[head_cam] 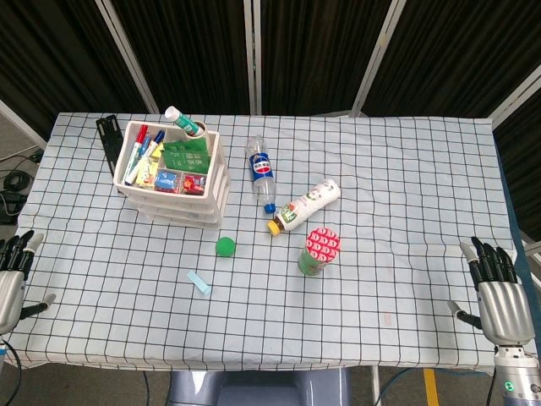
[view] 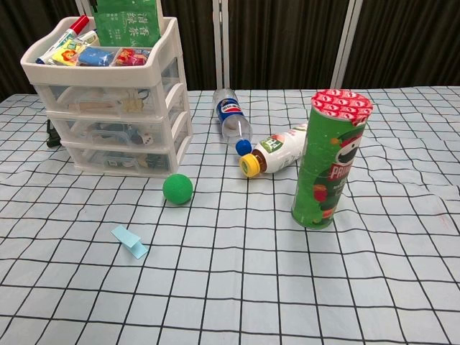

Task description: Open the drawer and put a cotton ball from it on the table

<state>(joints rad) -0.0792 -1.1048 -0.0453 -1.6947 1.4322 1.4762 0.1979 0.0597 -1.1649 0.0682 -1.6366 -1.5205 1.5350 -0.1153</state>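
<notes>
A white three-drawer plastic organizer (head_cam: 173, 182) (view: 108, 108) stands at the table's back left, its drawers pushed in and its top tray full of pens and packets. Through the clear drawer fronts I see small items; no cotton ball can be made out. My left hand (head_cam: 10, 279) hangs open at the table's left front edge, far from the organizer. My right hand (head_cam: 497, 292) hangs open at the right front edge, fingers spread, holding nothing. Neither hand shows in the chest view.
A green ball (head_cam: 225, 246) (view: 177, 189) and a light-blue folded piece of paper lie in front of the organizer. A Pepsi bottle (head_cam: 261, 172) (view: 232, 122) and a yellow-capped bottle (head_cam: 304, 204) (view: 282, 151) lie mid-table beside an upright Pringles can (head_cam: 318, 251) (view: 329, 159). A black object (head_cam: 107, 137) lies just left of the organizer.
</notes>
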